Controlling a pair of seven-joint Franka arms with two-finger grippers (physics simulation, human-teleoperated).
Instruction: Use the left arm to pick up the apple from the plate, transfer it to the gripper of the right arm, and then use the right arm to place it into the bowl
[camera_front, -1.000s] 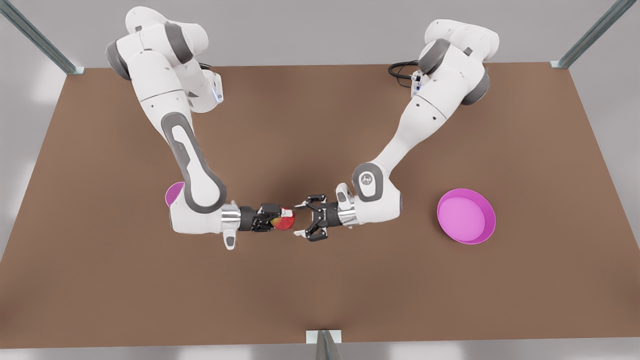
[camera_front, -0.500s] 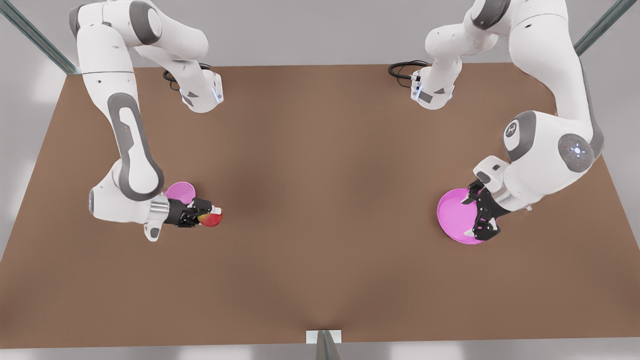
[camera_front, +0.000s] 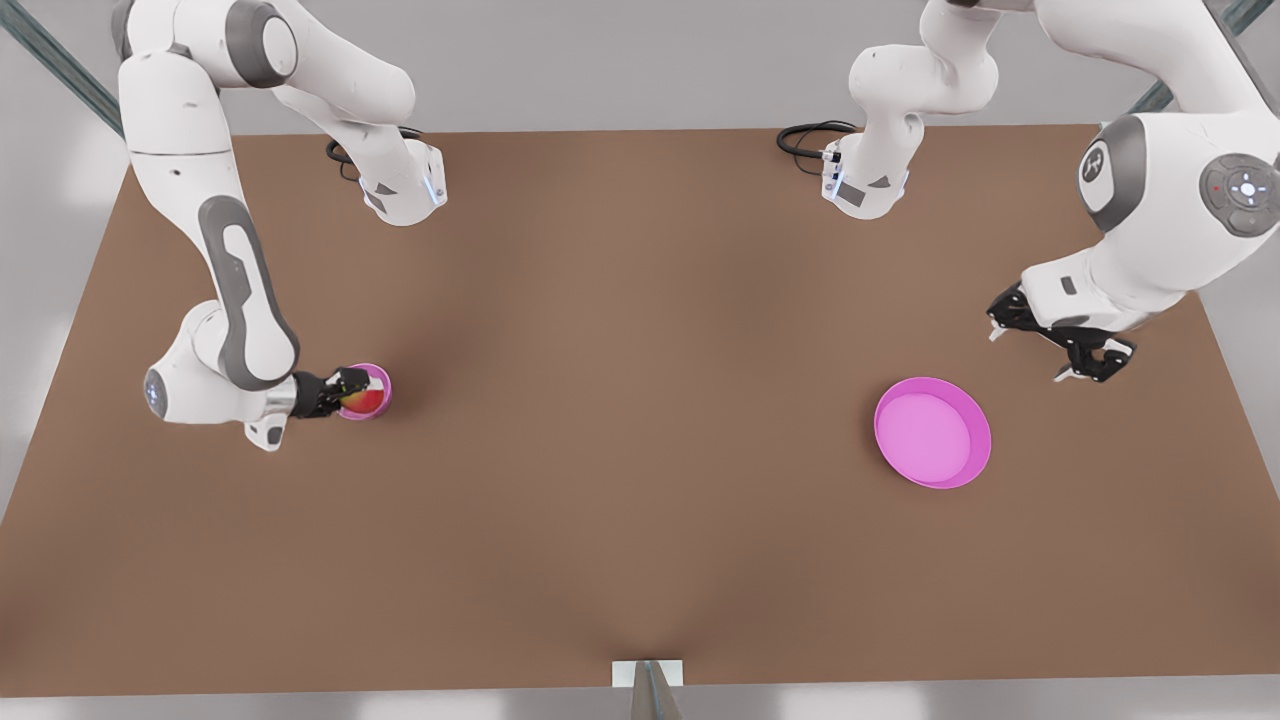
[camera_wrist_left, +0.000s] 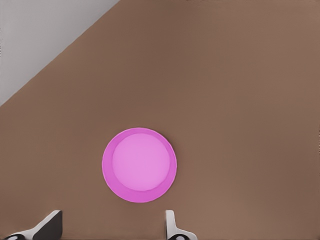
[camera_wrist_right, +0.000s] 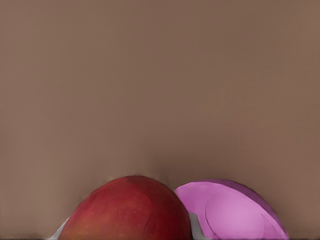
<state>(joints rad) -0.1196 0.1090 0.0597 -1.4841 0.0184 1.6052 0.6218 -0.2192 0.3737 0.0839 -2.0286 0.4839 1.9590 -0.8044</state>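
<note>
One apple: the apple was held over the bowl, at the front view's left.
Bowls: one, small and deep, on the brown table.
Plates: one, the plate, bare, at the front view's right.
Right gripper: fingers clamped on the apple.
Left gripper: fingers spread wide, holding nothing, raised beyond the plate.

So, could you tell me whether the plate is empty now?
Empty: the plate shows a bare pink floor, and the apple sits at the bowl in the right gripper.
</note>
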